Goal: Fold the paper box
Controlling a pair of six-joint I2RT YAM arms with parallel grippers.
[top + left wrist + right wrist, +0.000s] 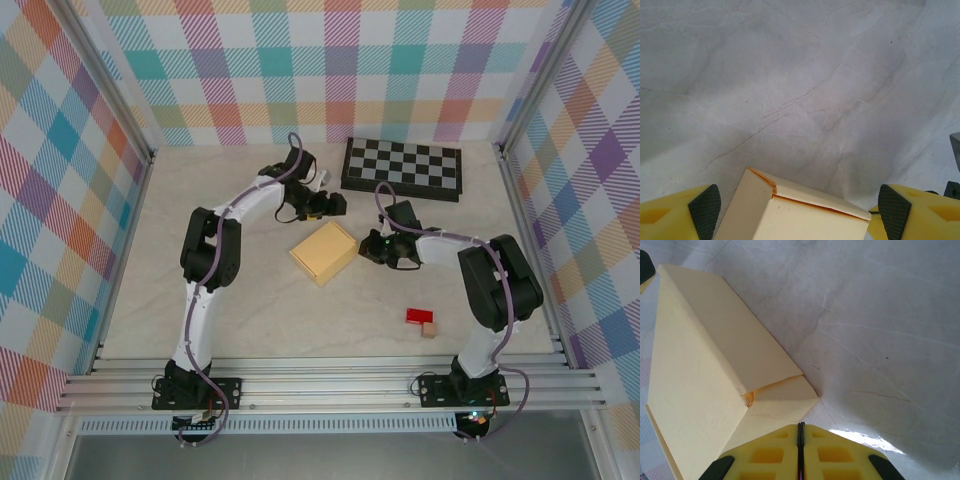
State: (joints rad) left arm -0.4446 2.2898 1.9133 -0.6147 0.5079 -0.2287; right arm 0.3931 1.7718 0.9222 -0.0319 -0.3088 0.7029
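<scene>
The paper box (324, 252) is a small closed yellow-orange box lying on the marble table in the middle. My left gripper (332, 206) hovers just behind its far side. In the left wrist view its jaws stand wide open, black pads (705, 210) far apart, with the box's near corner (795, 210) between them and touching neither. My right gripper (376, 248) is at the box's right side. Its yellow fingers (765, 455) are pressed shut with nothing between them, their tip against the box's end flap (775, 405).
A black-and-white checkerboard (403, 167) lies at the back right. A red block (418, 316) and a tan block (429, 330) sit near the front right. Plaid walls enclose the table on three sides.
</scene>
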